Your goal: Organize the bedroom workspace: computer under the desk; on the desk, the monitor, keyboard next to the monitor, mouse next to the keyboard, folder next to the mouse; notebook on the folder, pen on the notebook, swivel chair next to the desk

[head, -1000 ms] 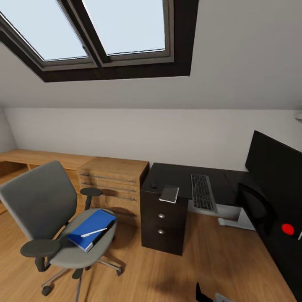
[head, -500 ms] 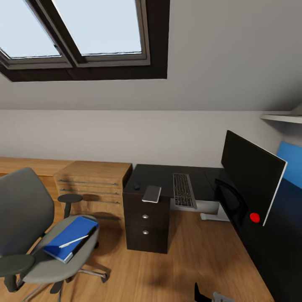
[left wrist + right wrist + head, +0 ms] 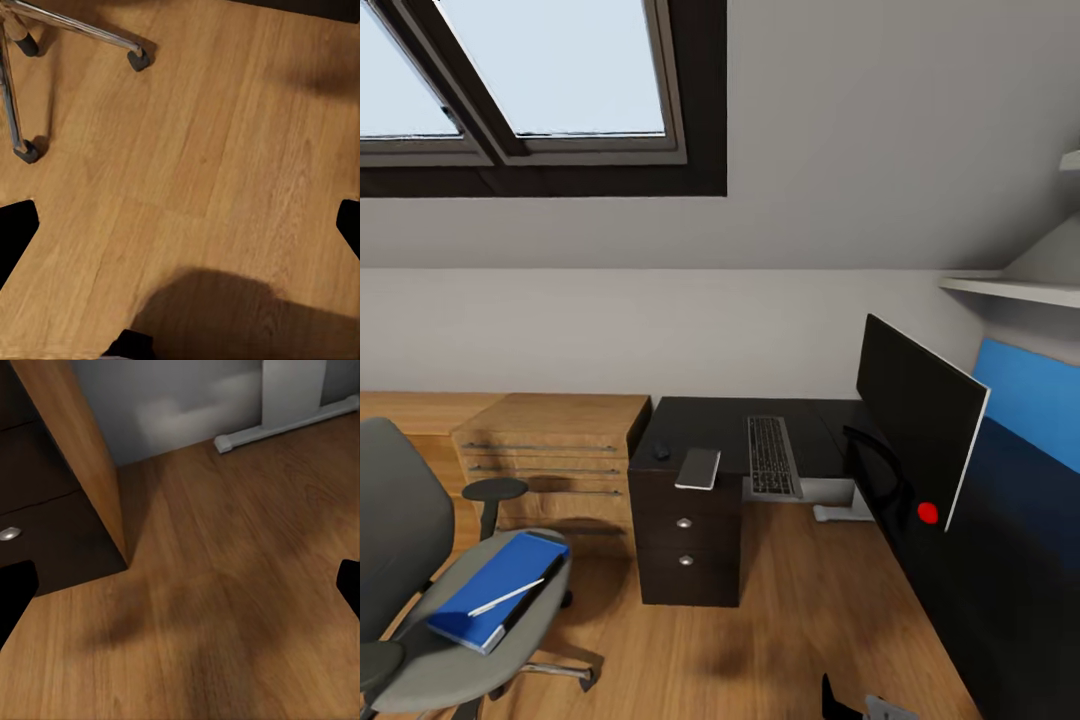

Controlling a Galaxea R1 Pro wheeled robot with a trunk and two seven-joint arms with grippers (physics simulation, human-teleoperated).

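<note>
looking across the bedroom from the head camera, i see the desk [image 3: 710, 420], a black l-shape against the far wall, running round along the right side. its drawer pedestal [image 3: 685, 545] stands at the near left end, two round silver knobs showing. the monitor [image 3: 913, 437] stands on the desk's right wing, black front facing left, a red dot at its lower corner. left of the desk, a light-wood chest [image 3: 550, 450] sits against the wall.

the swivel chair [image 3: 420, 560] is at the lower left, well apart from the desk, on the wooden floor [image 3: 800, 620]. the folder [image 3: 495, 590], bright blue, lies on its seat, with the pen [image 3: 506, 597] resting on top of the folder. the keyboard [image 3: 772, 456] lies on the desk, left of the monitor. the notebook [image 3: 698, 468] sits on the desk's near edge above the pedestal, jutting slightly over it. a small dark mouse [image 3: 661, 451] lies just left of the notebook.

the left gripper [image 3: 180, 225] hangs over bare floor near the chair's chrome legs [image 3: 45, 45], fingers spread wide, holding nothing. the right gripper [image 3: 180, 585] is likewise spread wide and holding nothing, above the floor beside the pedestal.
</note>
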